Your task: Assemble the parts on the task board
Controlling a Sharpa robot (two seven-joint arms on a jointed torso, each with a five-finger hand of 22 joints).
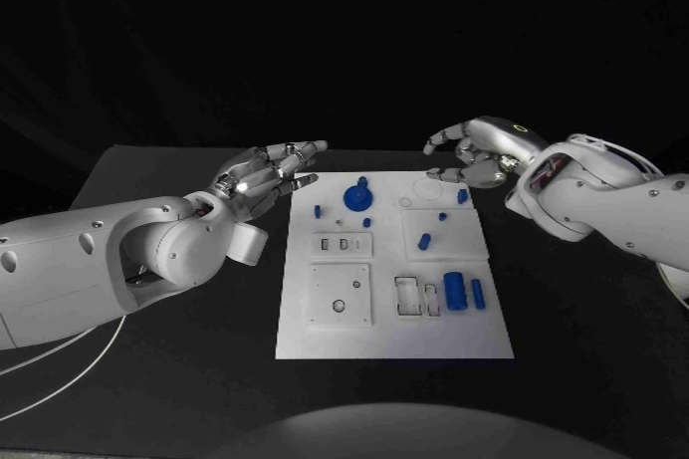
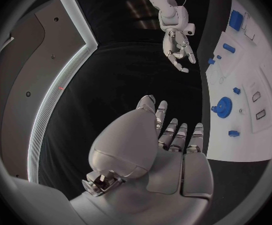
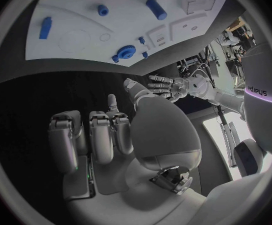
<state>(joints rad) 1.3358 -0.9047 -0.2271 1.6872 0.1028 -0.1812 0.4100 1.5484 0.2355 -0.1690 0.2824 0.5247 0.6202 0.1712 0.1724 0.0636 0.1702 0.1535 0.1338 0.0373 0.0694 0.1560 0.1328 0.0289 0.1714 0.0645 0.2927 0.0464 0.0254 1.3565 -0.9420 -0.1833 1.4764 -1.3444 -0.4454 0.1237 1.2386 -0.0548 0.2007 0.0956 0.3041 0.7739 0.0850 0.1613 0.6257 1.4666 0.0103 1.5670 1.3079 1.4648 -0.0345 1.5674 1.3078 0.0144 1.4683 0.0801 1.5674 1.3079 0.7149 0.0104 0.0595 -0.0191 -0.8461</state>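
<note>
I found the board (image 1: 395,320) lying flat in the middle of the black table (image 1: 158,399), its long side running away from me. The left hand (image 1: 266,178) hovered off the board's far left corner, above the table, fingers straight and apart, holding nothing; the left wrist view (image 2: 173,150) confirmed an empty palm with fingers extended. The right hand (image 1: 481,148) hung over the table just beyond the board's far right corner, fingers curled downward but apart, nothing in them; the right wrist view (image 3: 105,135) showed the same, fingers bent and empty.

On the board I noted a blue gear (image 1: 356,196) at the far end, left of centre, seated on the plate. A small peg (image 1: 318,211) stood near the left edge beside it, and another peg (image 1: 462,195) near the far right edge, close under the right hand. A short cylinder (image 1: 424,242) lay tilted at mid-board. Two larger cylinders (image 1: 455,291) lay side by side at the near right, beside white recessed blocks (image 1: 418,296). Neither hand touched any part.
</note>
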